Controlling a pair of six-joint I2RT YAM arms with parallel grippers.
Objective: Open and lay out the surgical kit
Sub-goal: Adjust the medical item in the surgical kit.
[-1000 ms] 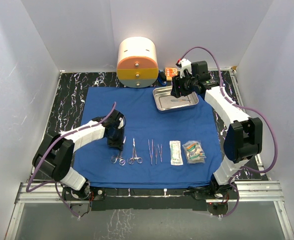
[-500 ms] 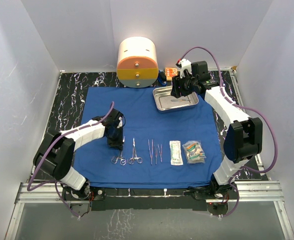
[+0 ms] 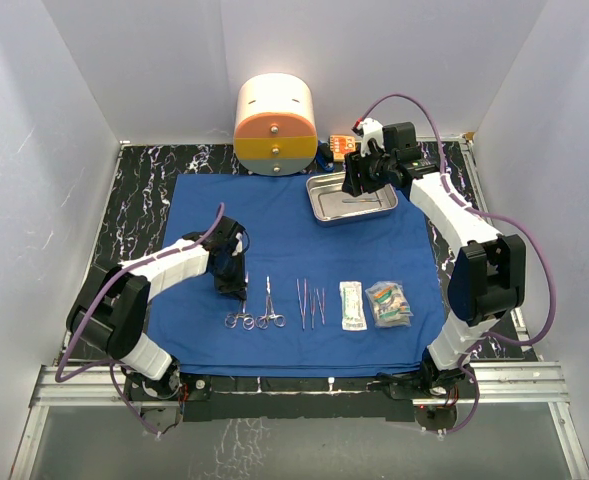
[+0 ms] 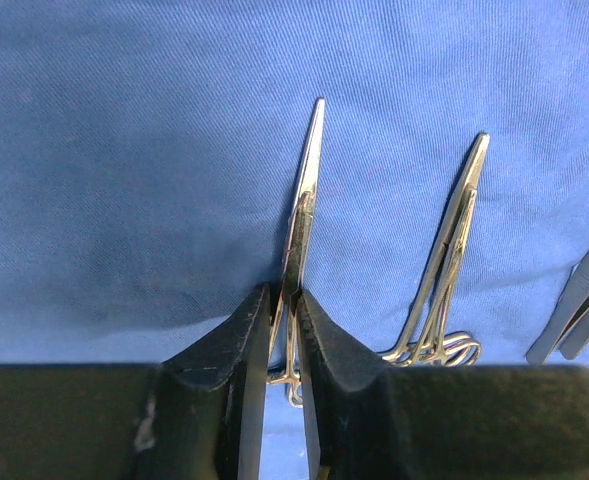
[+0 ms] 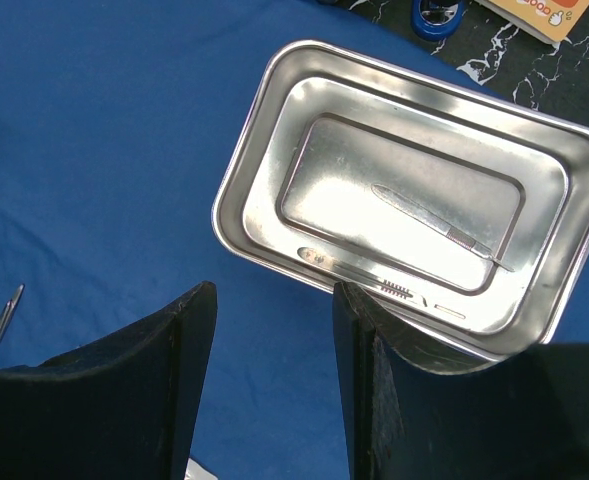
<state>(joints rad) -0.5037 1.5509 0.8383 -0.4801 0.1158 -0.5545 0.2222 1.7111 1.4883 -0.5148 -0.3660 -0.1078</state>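
Note:
The royal-blue cloth (image 3: 274, 220) lies spread flat. On its near part, in a row, lie scissors (image 3: 238, 316), forceps (image 3: 269, 305), tweezers (image 3: 311, 300) and two clear packets (image 3: 351, 305) (image 3: 388, 303). My left gripper (image 3: 234, 288) is low over the cloth and shut on the scissors (image 4: 304, 190), whose blades point away; the forceps (image 4: 454, 240) lie just right of them. The steel tray (image 3: 319, 195) stands at the back right with two scalpels (image 5: 434, 225) (image 5: 374, 275) inside. My right gripper (image 5: 274, 330) hangs open and empty above the tray's near-left corner (image 5: 236, 215).
A round cream-and-orange drawer container (image 3: 276, 125) stands behind the cloth. A small orange box (image 3: 340, 143) and a small blue round thing (image 5: 436, 14) lie on the black marbled table behind the tray. White walls close in the back and both sides.
My left gripper has turned a little while holding the scissors. The right arm has not moved.

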